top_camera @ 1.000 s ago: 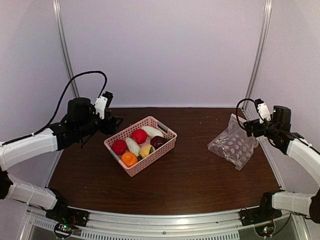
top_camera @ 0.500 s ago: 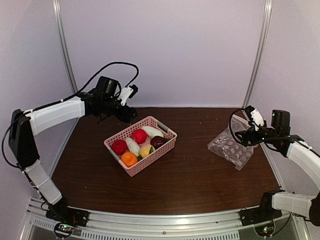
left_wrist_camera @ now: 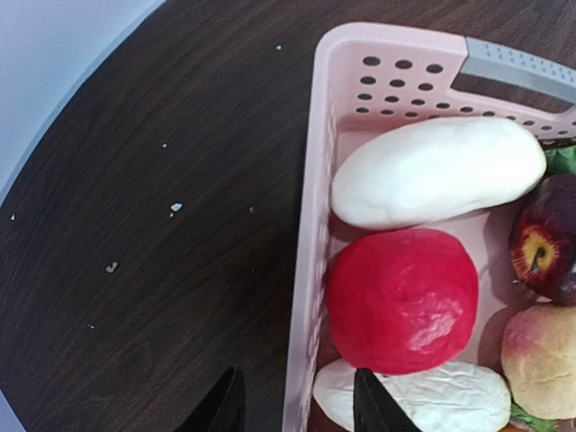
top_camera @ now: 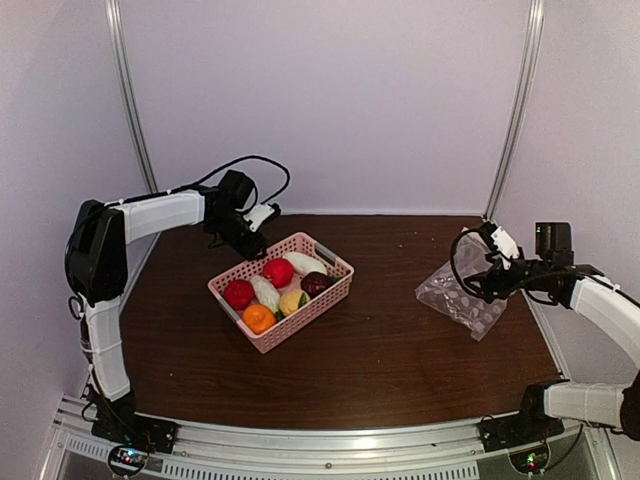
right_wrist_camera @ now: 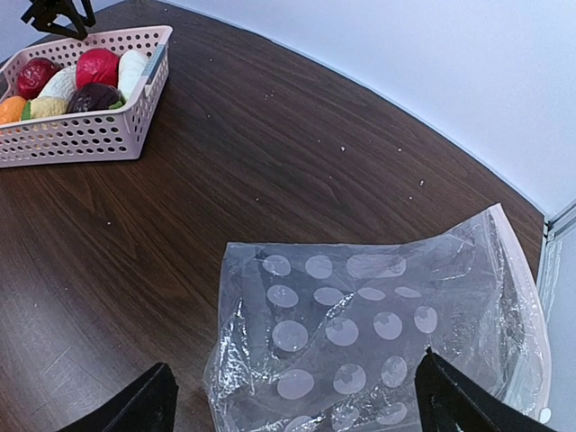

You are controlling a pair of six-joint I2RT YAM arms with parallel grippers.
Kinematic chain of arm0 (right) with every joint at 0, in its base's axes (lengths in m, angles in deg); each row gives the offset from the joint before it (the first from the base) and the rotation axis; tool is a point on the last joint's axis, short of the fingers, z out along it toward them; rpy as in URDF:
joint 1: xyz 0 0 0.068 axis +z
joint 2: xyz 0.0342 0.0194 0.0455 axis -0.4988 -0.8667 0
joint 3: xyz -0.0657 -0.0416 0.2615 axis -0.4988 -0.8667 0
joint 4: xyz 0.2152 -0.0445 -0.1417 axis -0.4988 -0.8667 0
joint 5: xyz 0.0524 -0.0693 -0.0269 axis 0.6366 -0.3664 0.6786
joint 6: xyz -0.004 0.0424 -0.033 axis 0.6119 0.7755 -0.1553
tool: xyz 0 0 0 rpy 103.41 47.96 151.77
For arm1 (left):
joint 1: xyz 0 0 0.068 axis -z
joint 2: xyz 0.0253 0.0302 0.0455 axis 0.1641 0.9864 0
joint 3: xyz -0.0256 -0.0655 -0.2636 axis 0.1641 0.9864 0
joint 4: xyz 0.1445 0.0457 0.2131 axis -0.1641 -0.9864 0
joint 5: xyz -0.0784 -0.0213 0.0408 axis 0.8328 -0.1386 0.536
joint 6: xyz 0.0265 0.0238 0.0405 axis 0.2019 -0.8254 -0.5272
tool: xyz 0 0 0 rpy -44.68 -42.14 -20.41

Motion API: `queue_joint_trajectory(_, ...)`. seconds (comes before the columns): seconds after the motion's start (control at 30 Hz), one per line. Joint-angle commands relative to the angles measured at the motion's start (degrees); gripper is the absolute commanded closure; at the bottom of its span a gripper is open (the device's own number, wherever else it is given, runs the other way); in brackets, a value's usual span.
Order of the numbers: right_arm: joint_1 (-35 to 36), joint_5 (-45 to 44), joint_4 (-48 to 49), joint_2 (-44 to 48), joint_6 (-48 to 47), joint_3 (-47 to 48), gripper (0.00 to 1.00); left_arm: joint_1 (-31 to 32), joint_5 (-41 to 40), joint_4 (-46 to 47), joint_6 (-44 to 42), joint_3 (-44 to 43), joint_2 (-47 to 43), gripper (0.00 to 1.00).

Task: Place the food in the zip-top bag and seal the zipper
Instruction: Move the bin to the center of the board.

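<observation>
The food lies in a pink lattice basket [top_camera: 330, 290]: a red piece [top_camera: 278, 271], another red one [top_camera: 238, 294], an orange one [top_camera: 259, 318] and white radishes. My left gripper [top_camera: 248, 230] hangs at the basket's back left side. In the left wrist view the left gripper [left_wrist_camera: 297, 414] is open, its fingers astride the basket wall [left_wrist_camera: 306, 270] without touching it; a red piece [left_wrist_camera: 400, 297] and a white radish [left_wrist_camera: 436, 171] lie just inside. The clear zip-top bag [top_camera: 458, 297] lies flat at the right. My right gripper [right_wrist_camera: 292, 409] stands wide open well above the bag [right_wrist_camera: 360, 333]. A thin strip, apparently the zipper [right_wrist_camera: 531, 306], runs along the bag's right edge.
A grey handle [left_wrist_camera: 517, 67] sits on the basket's far rim. The dark wooden table [top_camera: 380, 350] is bounded by white walls and metal posts. In the right wrist view the basket [right_wrist_camera: 81, 135] stands far off at the top left.
The left arm came down to the basket's back left side and its jaws narrowed. The right gripper sank closer over the bag.
</observation>
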Motion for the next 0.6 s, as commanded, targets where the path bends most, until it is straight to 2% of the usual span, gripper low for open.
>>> queue_joint_trajectory(0.0,0.4,0.4,-2.1,-0.5,-1.4,1.4,0.08,-1.4,-0.3,-1.2,-0.5,-2.0,2.2,0.62)
queue_joint_trajectory(0.27,0.4,-1.2,-2.2,-0.9,-1.8,1.5,0.09,-2.3,1.8,-1.2,0.4,-2.1,3.2,0.9)
queue_joint_trajectory(0.43,0.4,-2.6,-2.0,-0.9,-2.0,1.4,0.09,-2.3,0.7,-1.2,2.1,0.5,1.7,1.0)
queue_joint_trajectory(0.57,0.4,-3.8,-2.0,-1.1,-1.9,1.6,0.09,-3.0,-2.5,-1.2,6.1,3.6,-1.4,1.0)
